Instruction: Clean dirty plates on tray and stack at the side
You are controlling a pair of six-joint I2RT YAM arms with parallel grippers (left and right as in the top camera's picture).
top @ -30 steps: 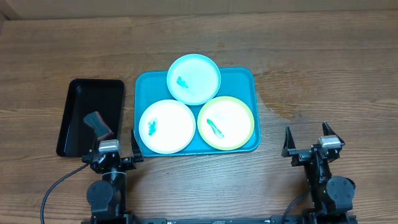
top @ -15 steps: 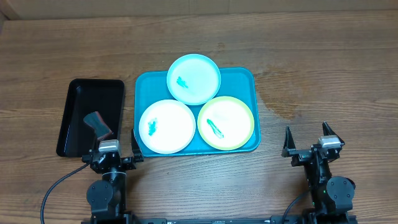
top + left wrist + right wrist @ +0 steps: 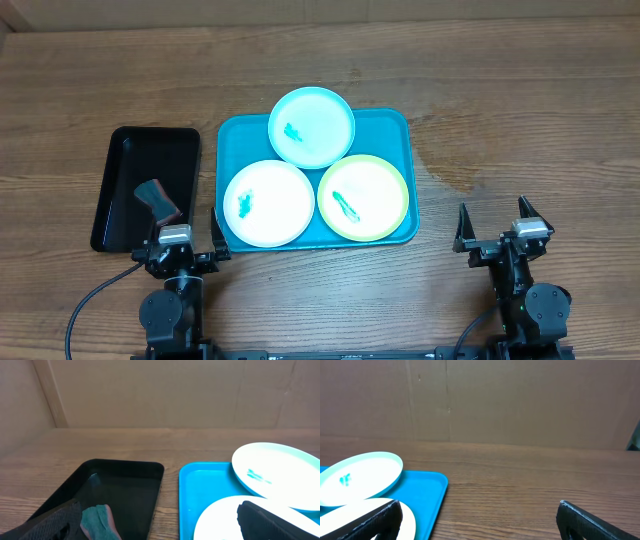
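Three plates lie on the turquoise tray (image 3: 393, 128): a pale blue one (image 3: 312, 126) at the back, a white one (image 3: 268, 203) front left and a yellow-green rimmed one (image 3: 363, 197) front right. Each carries a green smear. My left gripper (image 3: 176, 238) stands open at the table's front, just left of the tray's near corner. The left wrist view shows the white plate (image 3: 220, 520) and the blue plate (image 3: 280, 472) ahead of it. Well to the right of the tray, my right gripper (image 3: 495, 222) is open over bare wood and holds nothing.
A narrow black tray (image 3: 150, 150) sits left of the turquoise one, with a teal and brown cleaning pad (image 3: 157, 199) near its front end. A darker stain marks the wood (image 3: 450, 165) right of the tray. A cardboard wall (image 3: 520, 400) runs along the back.
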